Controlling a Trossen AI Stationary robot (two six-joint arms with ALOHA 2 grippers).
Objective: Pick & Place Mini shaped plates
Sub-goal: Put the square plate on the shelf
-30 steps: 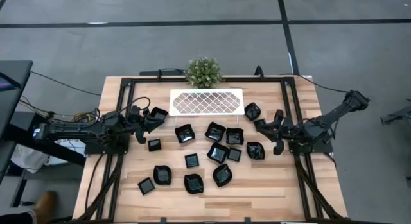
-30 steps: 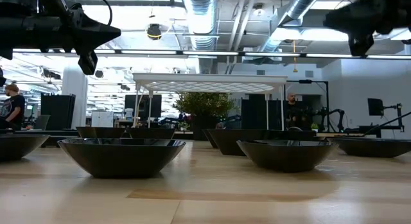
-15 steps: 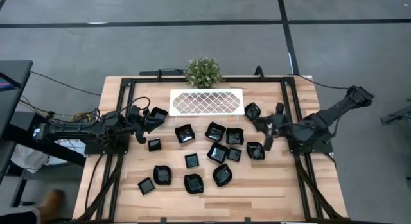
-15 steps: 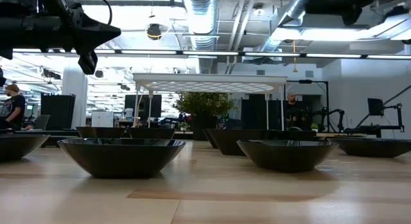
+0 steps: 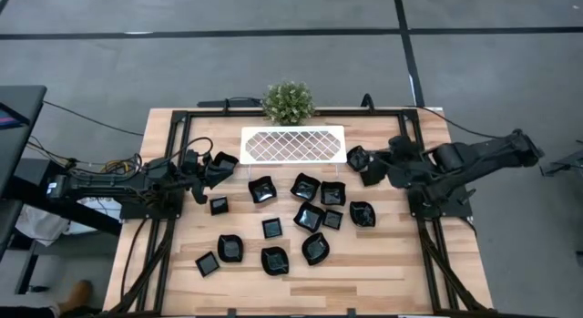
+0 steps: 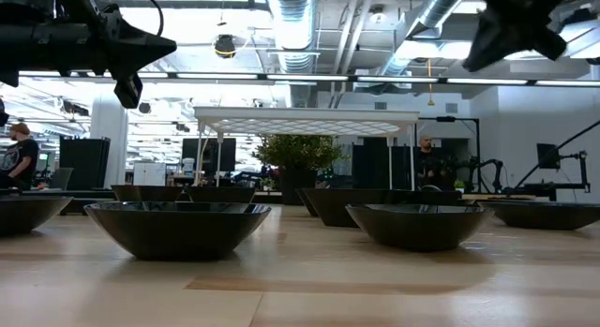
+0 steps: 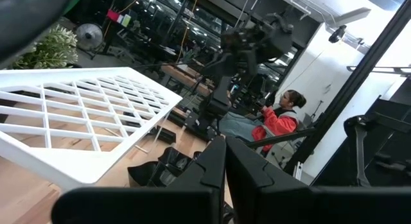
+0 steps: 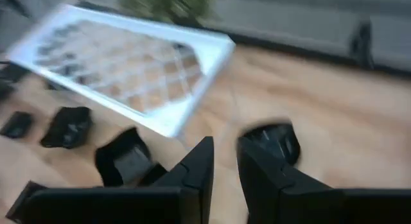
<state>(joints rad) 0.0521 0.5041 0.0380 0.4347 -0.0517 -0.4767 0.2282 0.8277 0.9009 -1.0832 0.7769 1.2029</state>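
From above I see the wooden table (image 5: pixel 364 263) with the black plates (image 5: pixel 308 216) scattered across its middle, below the white tray (image 5: pixel 293 143); my right gripper (image 5: pixel 372 165) hangs over the one by the tray's right end, while my left gripper (image 5: pixel 221 166) waits shut at the tray's left end. They look glossy, stiff and light, likely slippery, so I'd pinch a raised rim. In the right wrist view, blurred, that plate (image 8: pixel 273 142) sits just past my slightly parted, empty fingers.

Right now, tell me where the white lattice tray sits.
In the high view, the white lattice tray stands at the table's far edge, centred, just in front of the potted plant, with black mini plates scattered nearer.
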